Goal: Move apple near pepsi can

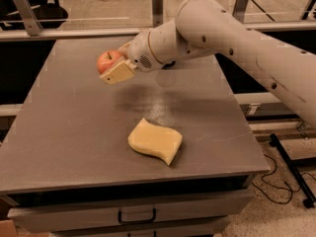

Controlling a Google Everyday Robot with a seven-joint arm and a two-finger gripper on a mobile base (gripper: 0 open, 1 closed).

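**Apple carried in the air above the counter, not yet set down.**

The hand [115, 64] is clamped on the apple [107, 60], with one pale finger [118, 73] against its near side. It holds the fruit off the counter [59, 132] at about 10 o'clock from the sponge [155, 141] (the shadow below suggests a clear gap). Carrying it raised probably avoids dragging or rolling it. The pepsi can is not plainly visible and is likely hidden behind the wrist, toward 12 o'clock.
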